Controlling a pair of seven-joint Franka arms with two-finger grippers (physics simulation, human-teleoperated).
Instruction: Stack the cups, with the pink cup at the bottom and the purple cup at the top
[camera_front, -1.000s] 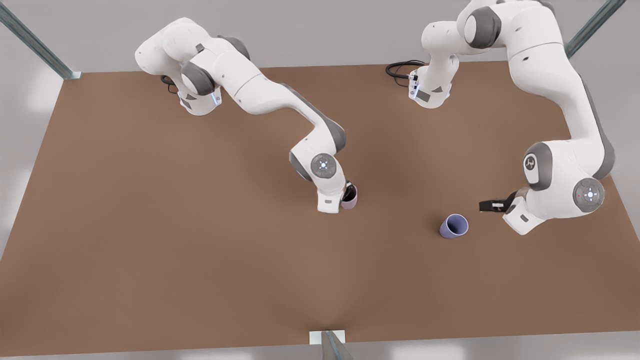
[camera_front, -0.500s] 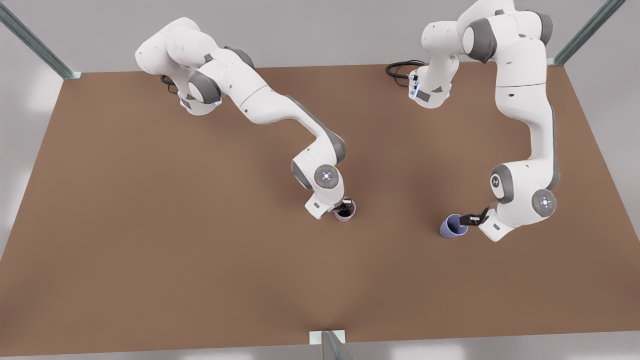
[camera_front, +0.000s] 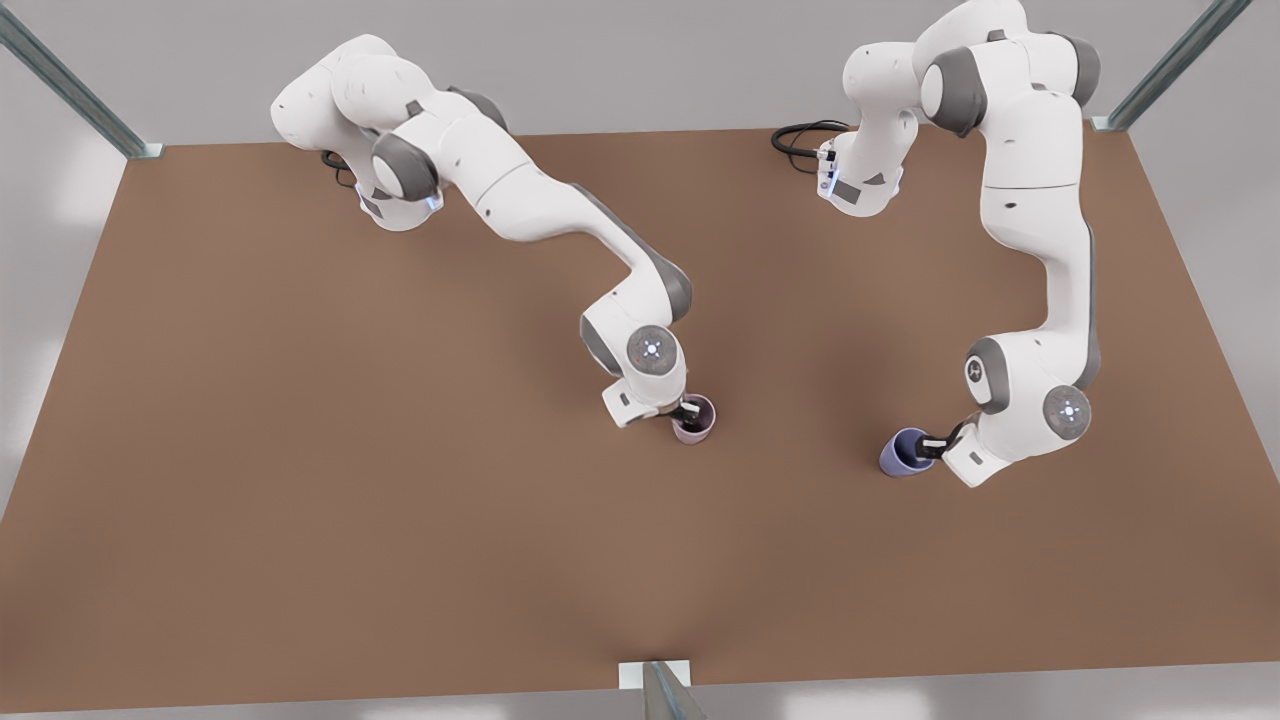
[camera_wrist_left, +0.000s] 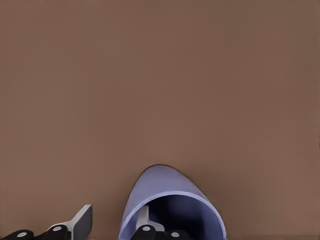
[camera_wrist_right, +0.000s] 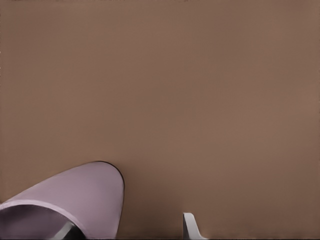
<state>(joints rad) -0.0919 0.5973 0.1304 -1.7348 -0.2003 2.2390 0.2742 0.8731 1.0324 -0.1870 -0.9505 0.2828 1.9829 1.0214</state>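
straddling the rim of the purple cup (camera_front: 905, 452), the left gripper (camera_front: 932, 445) has its jaws apart, one finger (camera_wrist_left: 144, 220) inside the cup and the other (camera_wrist_left: 80, 221) outside its wall. that cup sits on the brown desk (camera_front: 300, 450) toward the front view's right. the right gripper (camera_front: 688, 409) is at the pink cup (camera_front: 694, 420) near the desk's middle, jaws apart likewise, one finger (camera_wrist_right: 192, 227) outside the wall. the cups stand well apart.
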